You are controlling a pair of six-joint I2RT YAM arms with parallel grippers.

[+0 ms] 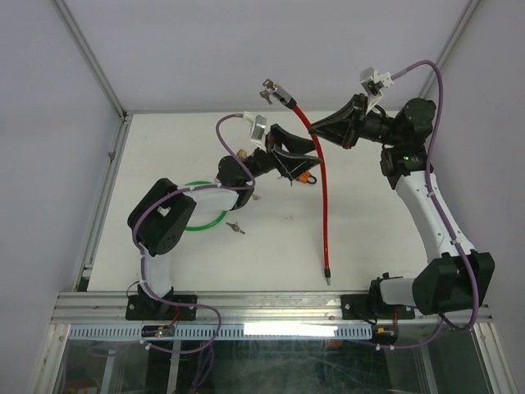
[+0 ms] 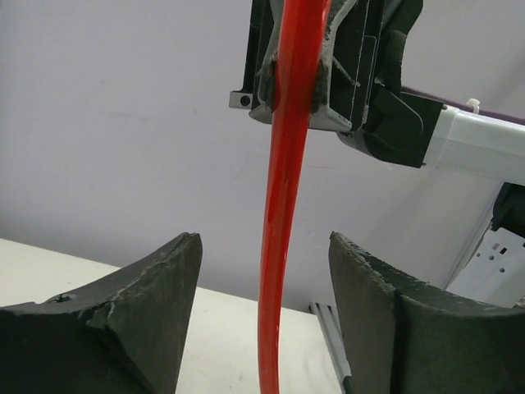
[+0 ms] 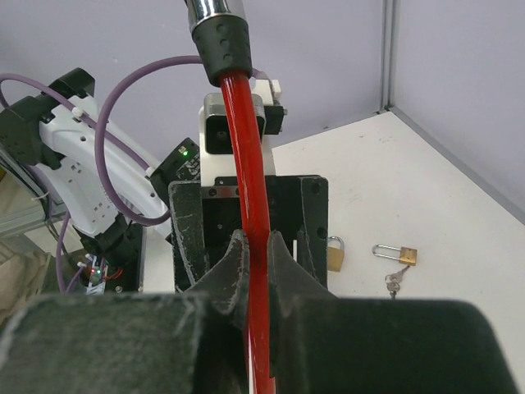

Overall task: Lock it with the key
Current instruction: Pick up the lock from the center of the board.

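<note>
Right wrist — cable pinned.
My right gripper point(image 3: 256, 246) clamps the red cable point(image 3: 246, 148), holding it raised so my left gripper point(image 2: 264, 246), jaws parted, can straddle it — untouched.

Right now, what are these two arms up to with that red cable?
The right tool is clamped on the red cable, holding its upper part up in the air. The left tool is open, a finger on either side of the cable without touching it. A small key lies on the table beside a green loop, not picked up.
</note>
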